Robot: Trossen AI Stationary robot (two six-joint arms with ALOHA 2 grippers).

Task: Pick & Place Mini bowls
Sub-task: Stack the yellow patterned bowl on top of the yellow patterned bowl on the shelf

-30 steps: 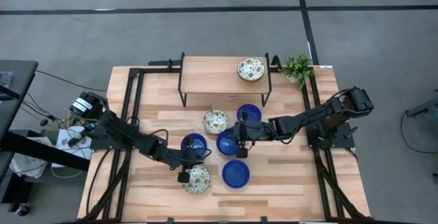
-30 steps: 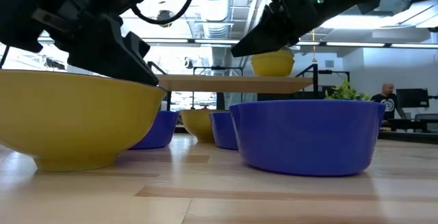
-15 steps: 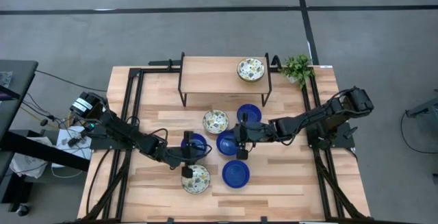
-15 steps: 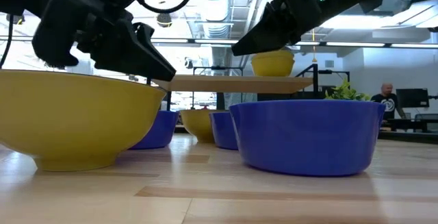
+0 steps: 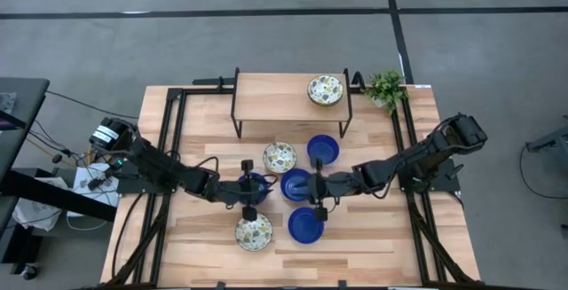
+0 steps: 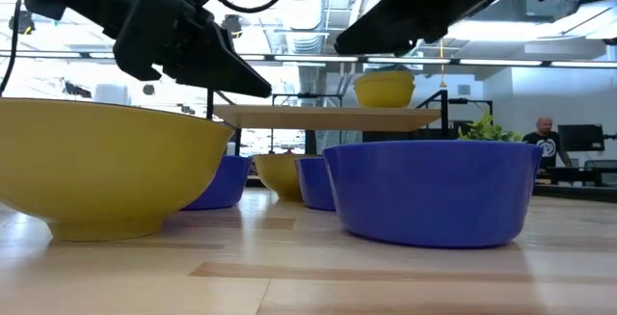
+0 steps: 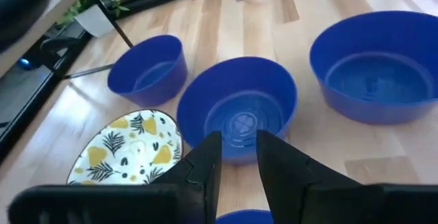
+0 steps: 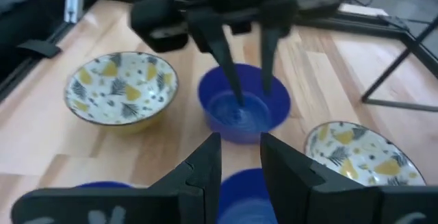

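Note:
Blue and leaf-patterned mini bowls stand on their bases on the wooden table; one patterned bowl [image 5: 326,90] sits on the raised shelf. My left gripper [image 5: 257,190] hangs open over a blue bowl [image 5: 260,180], its fingers [image 8: 230,73] pointing mostly level, tilted a little down, toward the middle blue bowl; the low view shows the left gripper [image 6: 253,84] above bowl height. My right gripper [image 8: 239,157] is open, level, above the near side of the middle blue bowl [image 5: 295,184], facing the left gripper. A patterned bowl [image 5: 254,232] and a blue bowl [image 5: 305,225] stand nearest the front edge.
Another patterned bowl [image 5: 280,157] and a blue bowl [image 5: 323,149] stand in front of the shelf [image 5: 275,95]. A small green plant [image 5: 385,87] sits at the far right corner. Black frame rails [image 5: 169,148] run along both table sides. A person [image 6: 546,134] shows far behind.
My left gripper has risen from the rim of the near patterned bowl and swung toward the far edge, over the blue bowl; that patterned bowl stays where it was. My right gripper has moved toward the near edge.

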